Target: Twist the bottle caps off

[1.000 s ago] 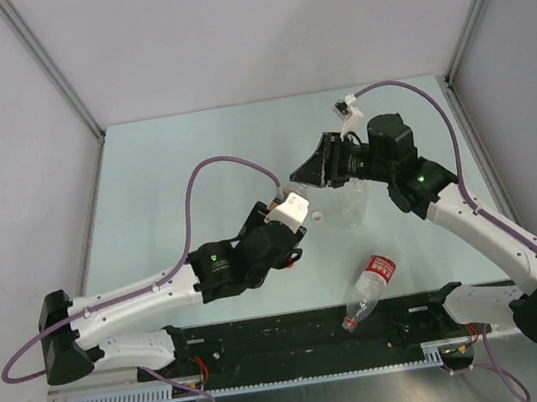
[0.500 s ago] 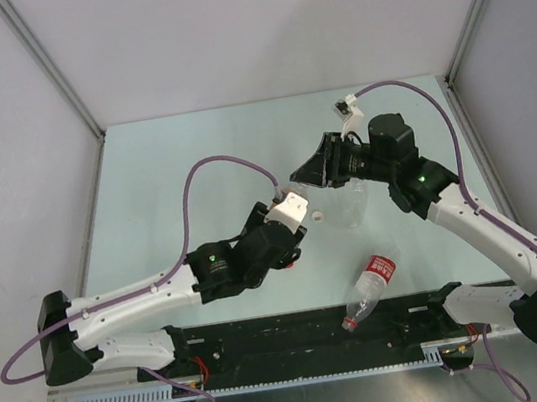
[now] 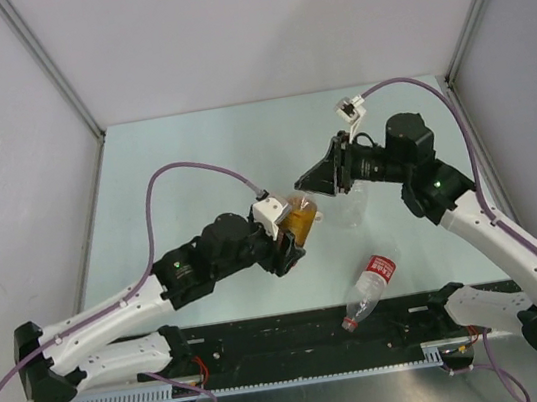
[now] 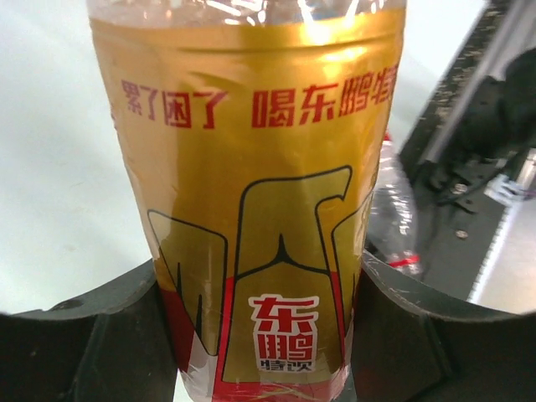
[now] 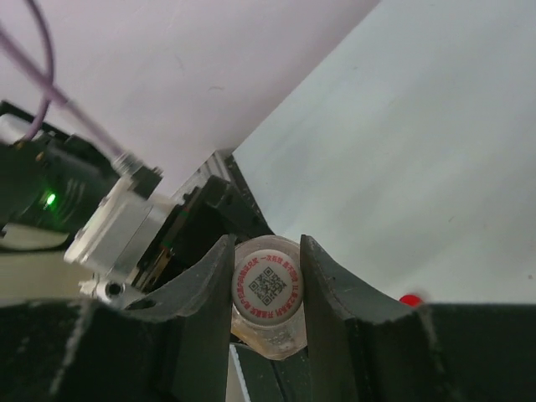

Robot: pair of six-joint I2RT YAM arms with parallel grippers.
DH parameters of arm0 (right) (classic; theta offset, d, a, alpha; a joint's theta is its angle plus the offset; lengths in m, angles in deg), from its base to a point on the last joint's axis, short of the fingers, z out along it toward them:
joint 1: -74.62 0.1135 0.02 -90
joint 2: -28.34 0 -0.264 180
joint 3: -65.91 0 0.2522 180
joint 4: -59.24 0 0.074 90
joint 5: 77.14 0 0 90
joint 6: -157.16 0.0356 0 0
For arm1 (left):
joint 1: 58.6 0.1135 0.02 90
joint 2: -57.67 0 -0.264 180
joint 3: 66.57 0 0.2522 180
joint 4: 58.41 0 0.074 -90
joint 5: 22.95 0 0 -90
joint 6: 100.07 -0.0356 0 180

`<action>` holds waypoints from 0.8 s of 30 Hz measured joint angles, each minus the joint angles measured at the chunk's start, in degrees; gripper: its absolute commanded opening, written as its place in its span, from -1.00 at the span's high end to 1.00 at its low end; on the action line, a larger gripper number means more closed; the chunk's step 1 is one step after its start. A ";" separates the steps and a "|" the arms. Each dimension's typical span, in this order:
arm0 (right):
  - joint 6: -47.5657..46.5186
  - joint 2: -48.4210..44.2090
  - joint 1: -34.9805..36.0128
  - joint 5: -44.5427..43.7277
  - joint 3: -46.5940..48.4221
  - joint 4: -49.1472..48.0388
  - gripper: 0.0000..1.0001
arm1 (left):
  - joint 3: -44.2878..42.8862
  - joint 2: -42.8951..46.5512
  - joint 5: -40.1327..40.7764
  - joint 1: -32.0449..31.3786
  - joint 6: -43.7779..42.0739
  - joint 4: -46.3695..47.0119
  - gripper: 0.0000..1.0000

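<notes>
Your left tool (image 4: 266, 352) is partly closed around the short clear plastic bottle with a gold-and-red label (image 4: 260, 167). Its two black fingers (image 4: 126, 335) press the label's lower sides. Your right tool (image 5: 265, 251) is nearly closed and pinches the small white round cap printed with a red ring and square code (image 5: 268, 286). One finger sits on each side of that cap, which is at the bottle's translucent neck. You cannot tell whether the cap is still threaded on.

In the overhead view your left arm reaches from the near left corner diagonally to the middle of the pale green counter (image 3: 190, 152). It holds the gold-labelled bottle tilted above the counter. Your right arm rises from the near right corner with its elbow bent. Its wrist is turned left, and the tool meets the bottle's top.

The gold-labelled bottle looks empty. A clear unlabelled plastic bottle (image 3: 352, 207) stands just beside the right tool. A clear plastic bottle with a red-and-white label (image 3: 371, 289) lies on its side near the counter's near edge. A small bright red cap (image 5: 409, 299) lies on the counter, partly hidden.
</notes>
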 measured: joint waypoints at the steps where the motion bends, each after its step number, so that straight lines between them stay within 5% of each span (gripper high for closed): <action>1: -0.31 -0.17 -0.22 1.18 0.00 -0.17 1.00 | 0.26 0.28 -2.12 0.48 0.09 0.50 1.00; 12: -0.96 -4.46 -1.14 23.71 -0.31 -14.12 1.00 | 5.16 5.55 -31.21 3.06 3.43 14.86 1.00; 19: -0.76 -7.13 0.72 31.12 -1.36 -22.67 1.00 | 6.16 5.92 -41.86 2.99 4.50 20.26 1.00; 24: 0.13 -7.37 0.96 31.71 -1.66 -24.72 0.54 | 6.16 5.92 -43.23 2.97 4.98 20.94 1.00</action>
